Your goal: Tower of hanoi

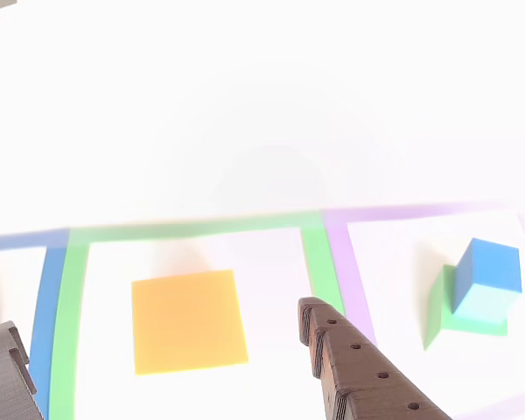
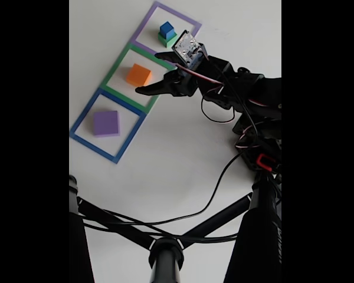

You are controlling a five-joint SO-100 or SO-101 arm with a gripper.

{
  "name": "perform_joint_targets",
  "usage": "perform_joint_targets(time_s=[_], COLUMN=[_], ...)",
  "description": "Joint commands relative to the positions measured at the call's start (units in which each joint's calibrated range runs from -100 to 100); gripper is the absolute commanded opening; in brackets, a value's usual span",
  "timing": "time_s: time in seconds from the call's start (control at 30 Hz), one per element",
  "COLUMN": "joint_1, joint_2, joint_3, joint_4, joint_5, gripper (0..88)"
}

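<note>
A: Gripper (image 1: pixel 157 341) open, empty, fingers either side of the orange block (image 1: pixel 189 320) in the green outline (image 1: pixel 192 229). Blue cube (image 2: pixel 166 29) sits on the green block (image 2: pixel 168 40) in the far purple outline (image 2: pixel 192 26); purple block (image 2: pixel 106 123) alone in the near blue outline (image 2: pixel 88 141).

B: Risks?

A: Likely a fingertip lands on the orange block's top or shoves it sideways on the surface (image 2: pixel 177 171). A skewed pinch could twist it. Glare in the other view hides depth.

The arm (image 2: pixel 242 94) is black, draped with thin black and red cables and marked by a red patch toward three o'clock, while its gripper (image 1: pixel 157 337) has brown, layered, stepped fingers (image 1: pixel 359 367) dotted with small holes.
</note>
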Motion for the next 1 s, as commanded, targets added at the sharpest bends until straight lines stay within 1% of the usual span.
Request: perform_joint_targets(time_s=[0.0,0.1,0.4,0.8,0.97], joint_1=[0.19,0.38,0.10,0.67,0.29], joint_2=[10.28,18.27,37.40,50.97,53.63], joint_3=[-0.19,-0.83,-6.55,-11.74,-12.65], joint_4=[-13.39,-21.25,-36.47,-45.13,-46.51], joint_5=[0.00,0.00,0.00,0.00,0.00], gripper=[38.0,38.0,37.4,36.3,34.7])
